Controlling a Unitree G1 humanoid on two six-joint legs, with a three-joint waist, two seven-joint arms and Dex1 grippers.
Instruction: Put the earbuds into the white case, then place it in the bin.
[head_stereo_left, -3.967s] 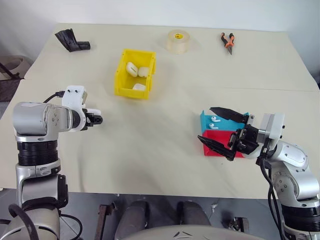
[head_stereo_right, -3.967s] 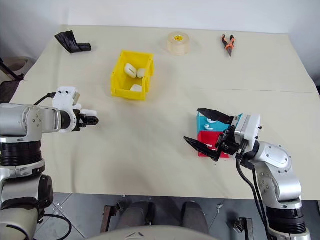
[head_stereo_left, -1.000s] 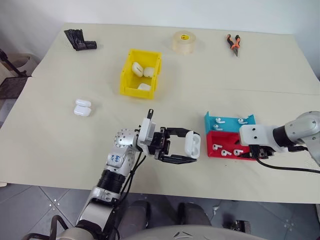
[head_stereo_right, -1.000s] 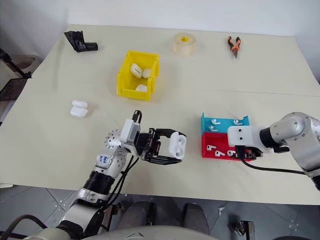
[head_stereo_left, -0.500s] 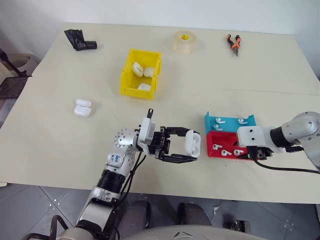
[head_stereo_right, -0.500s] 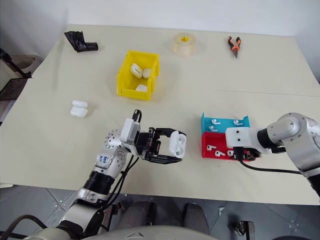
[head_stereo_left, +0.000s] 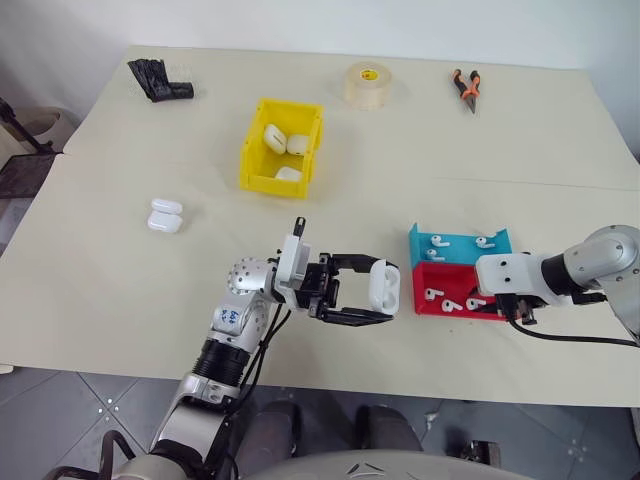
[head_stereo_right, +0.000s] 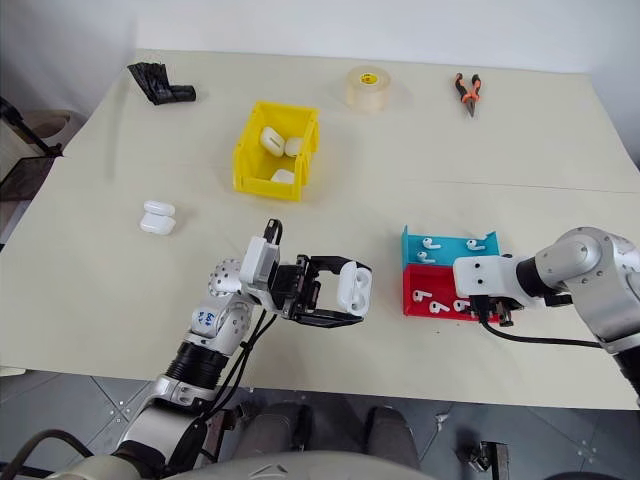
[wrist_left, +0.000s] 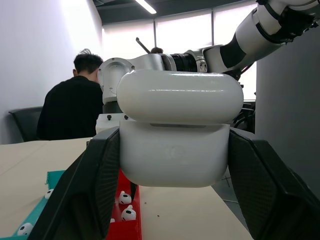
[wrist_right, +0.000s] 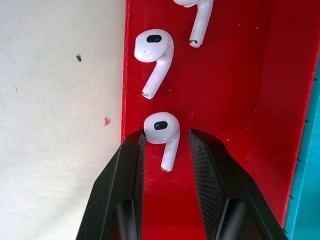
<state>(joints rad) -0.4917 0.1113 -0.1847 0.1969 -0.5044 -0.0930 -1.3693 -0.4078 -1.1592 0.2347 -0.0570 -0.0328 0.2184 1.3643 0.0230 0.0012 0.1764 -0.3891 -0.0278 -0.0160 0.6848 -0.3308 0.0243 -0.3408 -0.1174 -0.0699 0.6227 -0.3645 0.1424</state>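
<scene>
Left gripper (head_stereo_left: 372, 300) is clamped on a white case (head_stereo_left: 384, 287), held off the table (head_stereo_left: 120, 280) just left of the red tray (head_stereo_left: 418, 303). In the left wrist view the case (wrist_left: 175, 127) sits squarely between the two black fingers (wrist_left: 95, 185), lid hinged slightly up, a thin seam showing.

Right gripper (wrist_right: 165, 142) points down into the red tray (wrist_right: 240, 100). Its fingers (wrist_right: 125, 170) straddle one earbud (wrist_right: 164, 135), narrow gap on each side; left finger looks about touching the bud's head, right one just clear. Not closed on it. Can't tell if the bud is off the tray floor. Two more earbuds (wrist_right: 154, 55) lie in the same tray beyond the fingertips.

Blue tray (head_stereo_left: 420, 243) butts against the far side of the red tray and holds a few earbuds (head_stereo_left: 440, 240) too.

Yellow bin (head_stereo_left: 252, 165) is well away from the red tray, far-left of it, with three white cases (head_stereo_left: 272, 138) inside. Another case, lid open, lies on the table left of the bin, nearer the robot.

Far edge of the table: tape roll (head_stereo_left: 368, 82), pliers (head_stereo_left: 468, 85), a black object (head_stereo_left: 158, 80).

A person in black (wrist_left: 70, 112) sits in the background of the left wrist view.
</scene>
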